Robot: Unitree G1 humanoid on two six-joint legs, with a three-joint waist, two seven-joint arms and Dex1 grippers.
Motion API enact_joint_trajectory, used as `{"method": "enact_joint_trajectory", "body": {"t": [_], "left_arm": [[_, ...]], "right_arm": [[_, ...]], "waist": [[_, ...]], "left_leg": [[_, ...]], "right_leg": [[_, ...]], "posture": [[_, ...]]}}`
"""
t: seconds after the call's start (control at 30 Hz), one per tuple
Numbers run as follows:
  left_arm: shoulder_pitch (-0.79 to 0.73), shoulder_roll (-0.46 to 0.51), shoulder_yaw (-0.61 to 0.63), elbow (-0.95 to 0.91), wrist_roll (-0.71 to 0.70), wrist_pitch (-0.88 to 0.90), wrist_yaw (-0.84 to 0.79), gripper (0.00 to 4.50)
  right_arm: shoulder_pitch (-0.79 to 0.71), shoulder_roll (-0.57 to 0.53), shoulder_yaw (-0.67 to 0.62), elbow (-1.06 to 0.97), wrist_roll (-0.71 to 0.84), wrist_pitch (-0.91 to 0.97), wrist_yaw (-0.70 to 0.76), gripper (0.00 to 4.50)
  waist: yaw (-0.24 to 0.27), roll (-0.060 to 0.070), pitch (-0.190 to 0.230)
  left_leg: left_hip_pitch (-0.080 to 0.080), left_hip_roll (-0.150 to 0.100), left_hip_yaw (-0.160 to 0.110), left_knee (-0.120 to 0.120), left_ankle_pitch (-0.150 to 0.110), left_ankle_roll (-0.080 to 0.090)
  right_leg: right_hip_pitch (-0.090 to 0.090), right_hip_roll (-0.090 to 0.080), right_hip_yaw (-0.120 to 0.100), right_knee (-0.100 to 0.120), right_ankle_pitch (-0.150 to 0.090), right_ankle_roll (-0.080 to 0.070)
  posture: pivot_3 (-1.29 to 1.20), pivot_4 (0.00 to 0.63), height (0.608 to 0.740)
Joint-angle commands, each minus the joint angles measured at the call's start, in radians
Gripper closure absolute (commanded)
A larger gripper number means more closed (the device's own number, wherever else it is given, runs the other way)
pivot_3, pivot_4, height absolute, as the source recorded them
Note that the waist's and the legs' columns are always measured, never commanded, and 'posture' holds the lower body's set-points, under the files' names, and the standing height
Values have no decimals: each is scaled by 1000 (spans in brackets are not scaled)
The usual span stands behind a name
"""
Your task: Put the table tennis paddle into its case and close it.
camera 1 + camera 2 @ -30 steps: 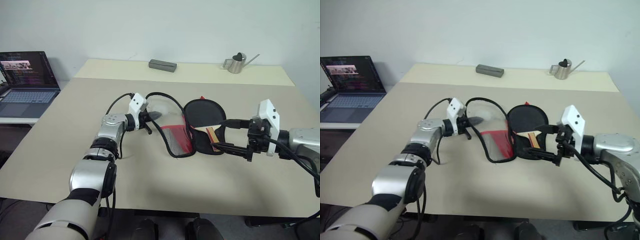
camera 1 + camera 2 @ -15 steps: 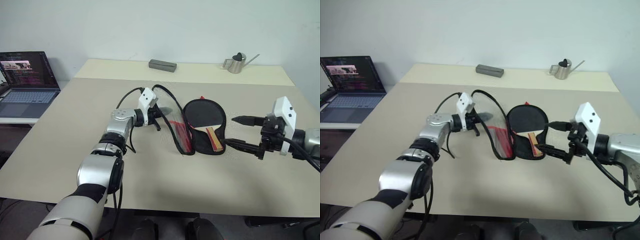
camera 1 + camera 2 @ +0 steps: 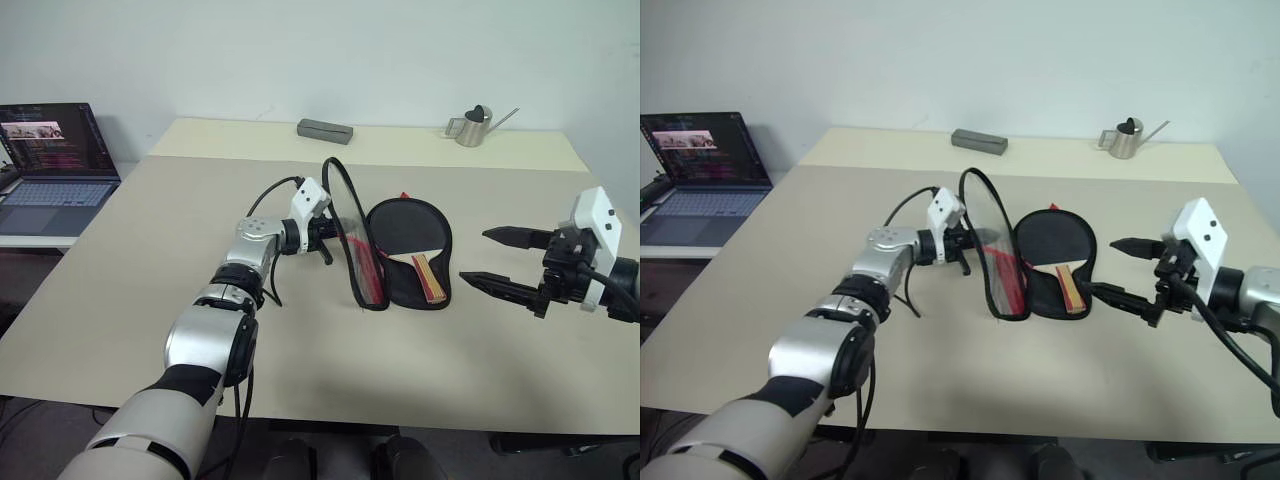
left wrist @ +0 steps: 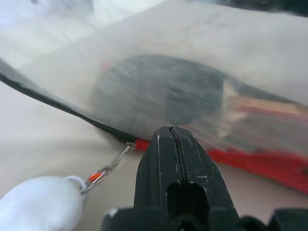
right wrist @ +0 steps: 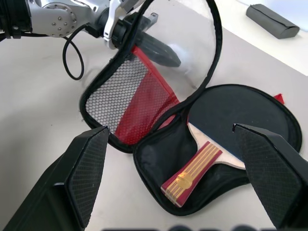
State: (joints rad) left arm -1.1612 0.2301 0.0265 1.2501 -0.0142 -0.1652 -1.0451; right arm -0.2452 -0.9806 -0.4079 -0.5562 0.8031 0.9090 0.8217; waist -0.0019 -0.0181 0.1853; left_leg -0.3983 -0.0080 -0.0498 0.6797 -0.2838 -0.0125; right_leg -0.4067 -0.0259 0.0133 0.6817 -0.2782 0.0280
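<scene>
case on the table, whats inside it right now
The table tennis paddle lies in the open lower half of the case, black face and striped handle showing. The left tool holds the lid half up on edge. The case lining under the paddle is hidden.

This looks like an office or lab workspace: a large beige table (image 3: 120, 290) stands against a plain white wall (image 3: 300, 50), an open laptop (image 3: 50, 170) showing lit windows sits on a side desk, and a small metal watering can (image 3: 472, 127) rests near a grey case (image 3: 325, 131)
</scene>
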Motion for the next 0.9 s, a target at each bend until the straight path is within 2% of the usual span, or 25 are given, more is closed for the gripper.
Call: {"method": "enact_joint_trajectory", "body": {"t": [0.03, 0.53, 0.9], "left_arm": [[-42, -14, -3, -1, 8, -24, 3, 4487], [-104, -108, -25, 46, 60, -27, 37, 4487], [-113, -180, -75, 69, 132, -25, 72, 4487]], "right_arm": [[3, -27, -78, -46, 46, 18, -19, 0], [117, -43, -239, -152, 179, 102, -113, 0], [180, -49, -292, -196, 270, 119, -188, 0]], "waist": [[0, 0, 0], [1, 0, 0], [1, 0, 0]], "left_leg": [[0, 0, 0, 0, 0, 0], [0, 0, 1, 0, 0, 0], [0, 0, 1, 0, 0, 0]], "right_leg": [[0, 0, 0, 0, 0, 0], [0, 0, 1, 0, 0, 0], [0, 1, 1, 0, 0, 0]], "posture": [[0, 150, 740], [0, 150, 740], [0, 150, 740]]}}
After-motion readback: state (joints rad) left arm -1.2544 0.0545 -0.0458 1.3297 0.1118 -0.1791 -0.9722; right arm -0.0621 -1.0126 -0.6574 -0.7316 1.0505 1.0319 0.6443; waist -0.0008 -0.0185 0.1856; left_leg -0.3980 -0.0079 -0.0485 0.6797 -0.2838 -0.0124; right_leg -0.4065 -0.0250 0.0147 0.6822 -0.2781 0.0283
